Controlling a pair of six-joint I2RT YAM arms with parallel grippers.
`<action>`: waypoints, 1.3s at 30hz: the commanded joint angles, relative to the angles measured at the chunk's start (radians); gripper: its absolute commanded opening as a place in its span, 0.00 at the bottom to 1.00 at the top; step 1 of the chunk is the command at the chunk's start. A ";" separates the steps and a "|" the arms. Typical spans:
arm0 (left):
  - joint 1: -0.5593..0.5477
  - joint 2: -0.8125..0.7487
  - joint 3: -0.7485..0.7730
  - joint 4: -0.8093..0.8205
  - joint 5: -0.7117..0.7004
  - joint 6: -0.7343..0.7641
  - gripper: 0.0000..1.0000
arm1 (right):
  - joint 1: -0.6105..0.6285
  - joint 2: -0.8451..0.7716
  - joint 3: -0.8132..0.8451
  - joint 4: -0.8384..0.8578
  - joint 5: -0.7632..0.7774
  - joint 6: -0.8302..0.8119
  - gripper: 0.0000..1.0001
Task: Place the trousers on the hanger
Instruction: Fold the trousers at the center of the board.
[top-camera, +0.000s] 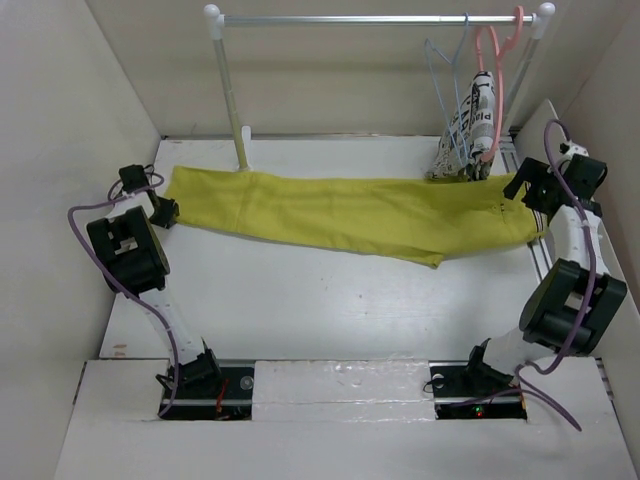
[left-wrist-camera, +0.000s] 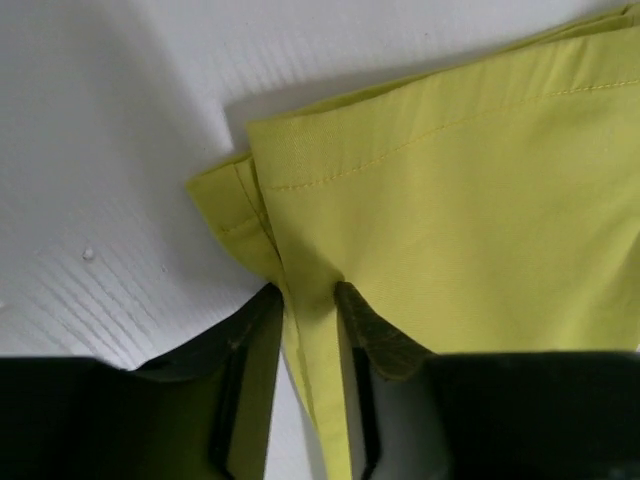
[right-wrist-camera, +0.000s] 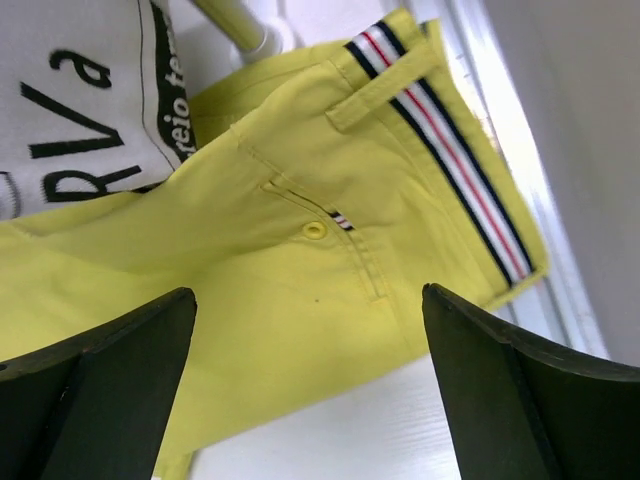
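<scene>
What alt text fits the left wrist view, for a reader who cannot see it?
The left pincer is closing on a fold of cloth at the stitched leg hem of the yellow trousers, which fill the right of the view. The white table shows on the left.

The trousers (top-camera: 350, 215) lie flat on the table (top-camera: 330, 310), stretched from left to right across its far half; their hem (left-wrist-camera: 250, 210) is at the left end and their waistband (right-wrist-camera: 450, 150) at the right end; the rail (top-camera: 380, 18) stands behind them along the far wall, and its left post (top-camera: 232, 100) is just behind the legs; the hanger (top-camera: 445, 90) hangs on the right part of the rail, just left of a second hanger (top-camera: 490, 50), which carries a cloth (top-camera: 470, 135); the lower end of this cloth reaches the trousers near the waistband; the left gripper (top-camera: 165, 212) is at the hem, with a fold of it between the fingers; the right gripper (top-camera: 520, 185) is above the waistband end, jaws wide apart
</scene>
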 joint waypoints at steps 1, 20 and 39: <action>-0.007 0.044 0.016 -0.040 -0.027 0.014 0.23 | 0.020 -0.116 0.043 -0.003 0.095 -0.015 1.00; 0.002 0.044 0.068 -0.083 -0.130 0.088 0.00 | -0.065 0.231 -0.250 0.368 -0.079 0.190 0.95; 0.002 -0.103 0.059 -0.206 -0.452 0.181 0.00 | -0.144 -0.118 -0.346 0.071 0.057 0.030 0.00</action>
